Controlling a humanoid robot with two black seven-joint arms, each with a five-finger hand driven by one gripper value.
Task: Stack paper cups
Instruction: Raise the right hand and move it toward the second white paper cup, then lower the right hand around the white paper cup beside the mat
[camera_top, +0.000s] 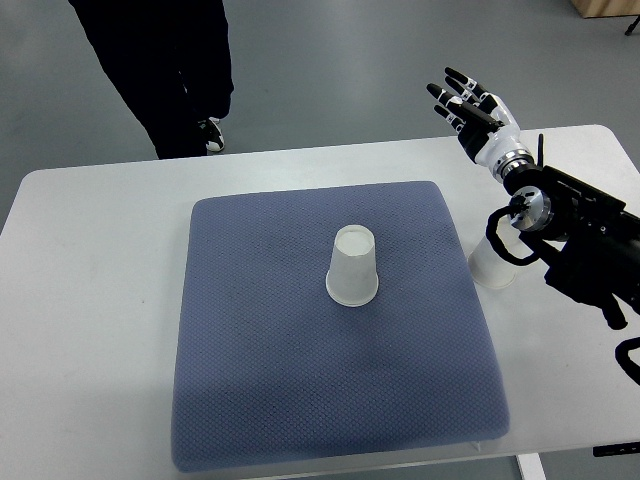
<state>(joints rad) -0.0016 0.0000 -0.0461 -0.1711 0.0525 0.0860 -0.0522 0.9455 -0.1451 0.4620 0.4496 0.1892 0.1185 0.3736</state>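
A white bench (90, 300) fills most of the view, its left end bare. Beyond its far edge, toward the left, a person in dark trousers (160, 60) stands on the grey floor (330, 70), one dark shoe (208, 133) with light trim showing close to the bench edge.

A square blue-grey mat (260, 400) with a fine dimpled weave lies across the middle of the bench, its near edge reaching almost to the bench's near side. Roughly at the mat's centre, a little toward the far side, a white paper cup (352, 266) stands upside down, the wide rim down on the mat and the narrow base up.

Just off the mat's right edge a second white paper cup (490, 268) sits on the bare bench top. The robot's dark arm crosses in front of it and hides its upper part, so I cannot tell which way up it stands.

The right arm (580, 235) comes in from the right side, black and bulky. At its end the right hand (472, 108) is raised over the far edge of the bench, well apart from both cups, its black-tipped fingers (452, 76) spread and held straight, gripping nothing.
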